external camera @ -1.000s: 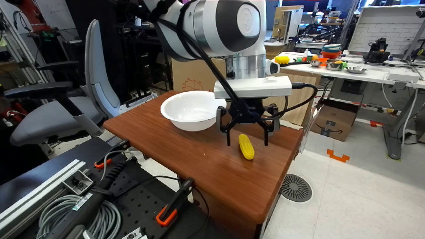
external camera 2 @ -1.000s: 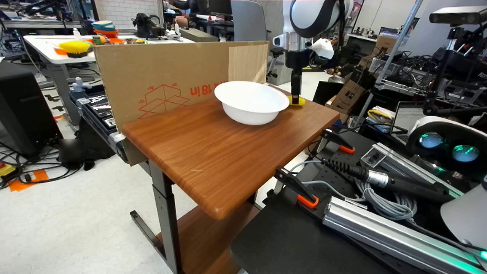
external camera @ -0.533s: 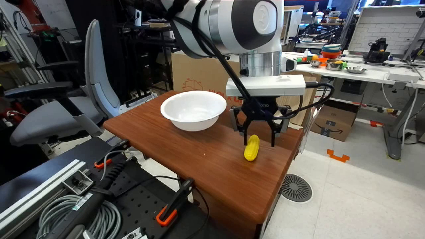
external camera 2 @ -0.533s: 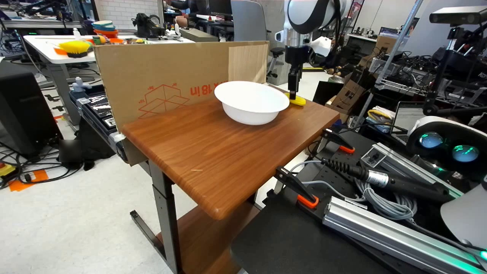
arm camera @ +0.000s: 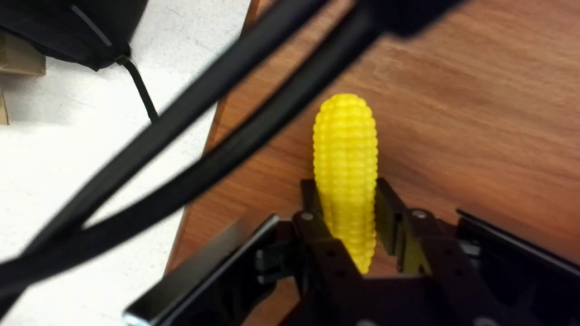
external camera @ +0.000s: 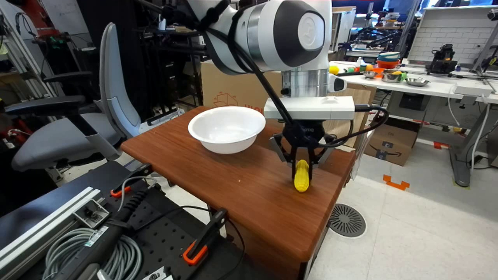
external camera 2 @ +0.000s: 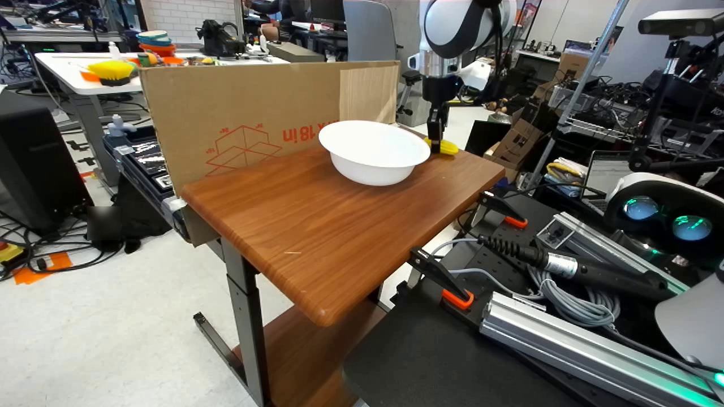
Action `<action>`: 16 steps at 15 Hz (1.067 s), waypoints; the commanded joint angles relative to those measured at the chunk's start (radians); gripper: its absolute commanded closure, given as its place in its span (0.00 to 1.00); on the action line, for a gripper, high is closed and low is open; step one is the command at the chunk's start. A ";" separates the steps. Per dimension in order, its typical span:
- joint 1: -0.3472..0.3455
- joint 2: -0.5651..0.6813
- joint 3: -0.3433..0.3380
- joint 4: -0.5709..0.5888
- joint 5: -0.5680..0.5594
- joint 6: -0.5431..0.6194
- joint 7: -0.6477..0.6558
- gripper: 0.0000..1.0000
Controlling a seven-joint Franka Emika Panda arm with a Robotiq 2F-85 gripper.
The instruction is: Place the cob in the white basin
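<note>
A robot's gripper (external camera: 302,178) clasps a bright yellow cob (arm camera: 345,149) toward the right of a brown wooden table (external camera: 241,190), its two fingers (arm camera: 389,204) tight against the cob's opposite sides. The cob runs lengthwise between them, one end jutting past the fingertips; whether it touches the table cannot be told. In an exterior view the white basin (external camera: 225,130), where the cob is meant to go, stands upright to the left and farther off, apart from the gripper.

With the grasp apparently made, the step in hand looks to be the lift — best done straight up, squeeze firm and pace slow, since a rounded body held this way could swivel or tip. The jutting end should clear the height of the flared rim before any sideways travel begins. From there the path would run left to a halt over the basin's middle rather than its edge. A low release would keep the cob from bouncing — and the cables (arm camera: 217,164) that slant across the wrist view deserve room as the gripper passes the rim
</note>
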 commanded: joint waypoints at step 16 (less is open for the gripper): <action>0.228 -0.339 0.132 -0.261 -0.097 0.031 0.085 0.92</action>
